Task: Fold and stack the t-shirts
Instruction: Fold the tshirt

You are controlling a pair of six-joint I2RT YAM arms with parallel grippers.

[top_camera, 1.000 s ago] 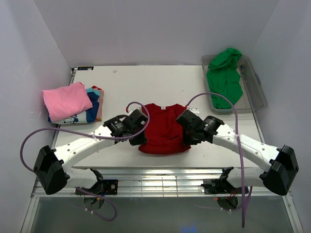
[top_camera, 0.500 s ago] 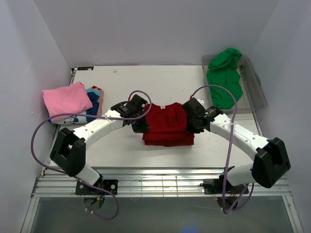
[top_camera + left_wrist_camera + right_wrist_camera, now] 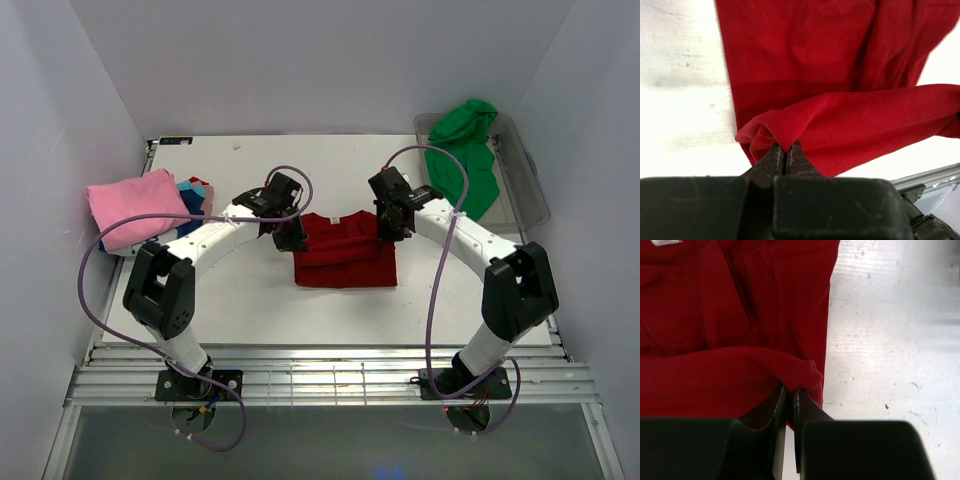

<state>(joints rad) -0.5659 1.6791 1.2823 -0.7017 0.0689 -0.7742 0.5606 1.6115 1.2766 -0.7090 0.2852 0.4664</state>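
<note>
The red t-shirt [image 3: 345, 255] lies at the middle of the surface [image 3: 250, 300], between the two arms. It is partly folded: the lower layer rests flat and an upper fold is lifted off it at both side edges. The left end effector [image 3: 785, 150] is clenched on a bunched pinch of that fold at the shirt's left edge. The right end effector [image 3: 790, 392] is clenched likewise on the fold at the right edge. In the overhead view both sets of fingertips are hidden beneath the wrist housings, so the grips can be confirmed from the wrist views only. A white label [image 3: 662, 242] on the red cloth is cut off by the top edge of the right wrist view, and any print on it cannot be read. The pink t-shirt [image 3: 137, 207] sits folded on top of a stack at the left edge of the surface. It covers most of the stack, leaving only blue cloth [image 3: 192, 215], a pale printed patch and a peach-red strip showing, and the number of garments beneath cannot be told. The green t-shirt [image 3: 462, 165] lies crumpled in the clear tub [image 3: 530, 190] at the far right, draped over its far rim and hiding much of its interior. Count: one red, one pink and one green shirt, one tub, two arms, two end effectors, and two lilac cables [image 3: 436, 290].
</note>
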